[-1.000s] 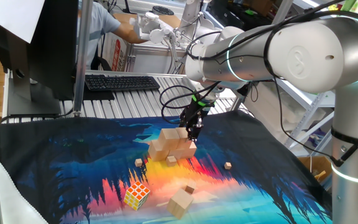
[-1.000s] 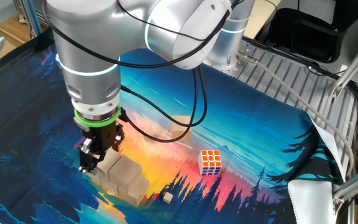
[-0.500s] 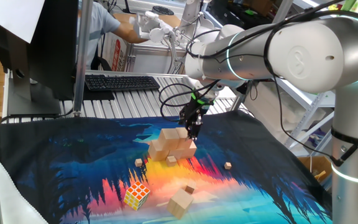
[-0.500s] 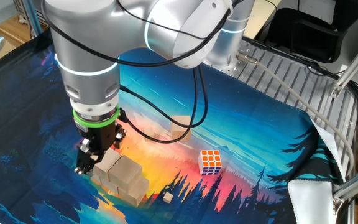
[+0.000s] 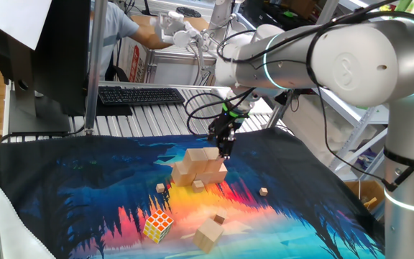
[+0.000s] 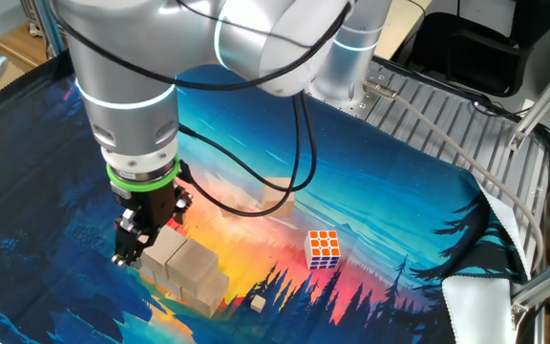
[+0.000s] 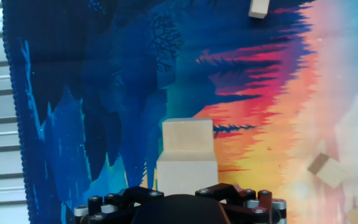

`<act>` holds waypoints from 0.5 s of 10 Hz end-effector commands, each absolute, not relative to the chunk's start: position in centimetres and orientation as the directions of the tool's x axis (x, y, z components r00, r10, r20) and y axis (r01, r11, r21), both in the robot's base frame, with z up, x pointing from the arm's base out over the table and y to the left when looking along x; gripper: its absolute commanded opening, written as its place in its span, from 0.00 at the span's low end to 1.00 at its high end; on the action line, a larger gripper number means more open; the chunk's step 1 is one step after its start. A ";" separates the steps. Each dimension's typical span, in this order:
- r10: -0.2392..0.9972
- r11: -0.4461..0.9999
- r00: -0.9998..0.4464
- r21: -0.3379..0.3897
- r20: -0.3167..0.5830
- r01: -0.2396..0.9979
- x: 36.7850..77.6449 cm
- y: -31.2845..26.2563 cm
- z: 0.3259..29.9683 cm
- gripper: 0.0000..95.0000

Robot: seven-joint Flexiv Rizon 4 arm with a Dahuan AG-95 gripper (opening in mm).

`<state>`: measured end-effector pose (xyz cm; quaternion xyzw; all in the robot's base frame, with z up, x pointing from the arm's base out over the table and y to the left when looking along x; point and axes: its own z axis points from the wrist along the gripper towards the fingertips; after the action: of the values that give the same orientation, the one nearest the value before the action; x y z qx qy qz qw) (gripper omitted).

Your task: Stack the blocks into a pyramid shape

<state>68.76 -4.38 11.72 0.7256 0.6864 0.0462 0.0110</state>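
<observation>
Several pale wooden blocks form a pile [image 5: 200, 167] in the middle of the printed mat, with two blocks [image 5: 199, 155] on top. The pile also shows in the other fixed view [image 6: 187, 268]. One more block [image 5: 209, 234] lies alone near the front edge. My gripper [image 5: 223, 144] hangs just above the pile's right end, open and holding nothing. In the hand view two blocks [image 7: 187, 135] lie in line right below my gripper [image 7: 187, 190]. In the other fixed view my gripper [image 6: 139, 239] is at the pile's left end.
A multicoloured Rubik's cube [image 5: 157, 225] lies front left of the pile and shows in the other fixed view [image 6: 324, 248]. Tiny wooden cubes [image 5: 264, 191] are scattered on the mat [image 5: 85, 187]. A keyboard [image 5: 141, 94] lies behind the mat.
My gripper has risen a little off the pile. The blocks have not moved.
</observation>
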 end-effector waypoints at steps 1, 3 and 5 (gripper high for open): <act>0.997 -0.033 0.028 0.072 0.069 0.997 68.4 -4.3 12.6 1.00; 0.993 0.042 -0.047 0.045 0.109 0.998 67.3 -3.9 14.9 0.80; 0.981 0.148 -0.151 0.038 0.118 0.988 65.8 -3.1 17.2 0.80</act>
<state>66.57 -3.53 16.05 0.6740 0.7362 0.0541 -0.0289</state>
